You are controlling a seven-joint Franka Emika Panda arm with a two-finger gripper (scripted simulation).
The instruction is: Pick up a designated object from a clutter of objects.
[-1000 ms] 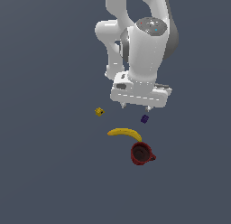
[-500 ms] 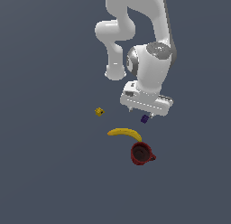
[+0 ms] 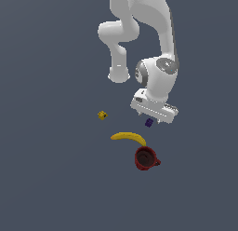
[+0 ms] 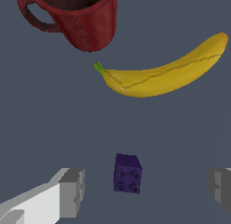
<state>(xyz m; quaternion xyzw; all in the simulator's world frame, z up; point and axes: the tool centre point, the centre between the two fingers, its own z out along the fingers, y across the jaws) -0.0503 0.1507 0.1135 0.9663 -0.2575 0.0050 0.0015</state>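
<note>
The designated object, a tiny dark purple studded block (image 4: 127, 174) (image 3: 149, 123), lies on the grey floor. My gripper (image 4: 145, 188) (image 3: 151, 119) is open, and the block sits between its two fingers (image 4: 72, 192), a little nearer one of them and touching neither. In the exterior view the hand hangs just over the block. The rest of the clutter lies nearby: a yellow banana (image 4: 164, 75) (image 3: 128, 137), a dark red mug (image 4: 76, 17) (image 3: 146, 158) and a small yellow cube (image 3: 102, 115).
Banana and mug lie just beyond the purple block as the wrist view shows it. The yellow cube sits apart toward the exterior view's left. The arm's white links (image 3: 139, 30) rise above the hand.
The hand has swung toward the exterior view's right and come down lower, from above and beside the purple block to straddling it.
</note>
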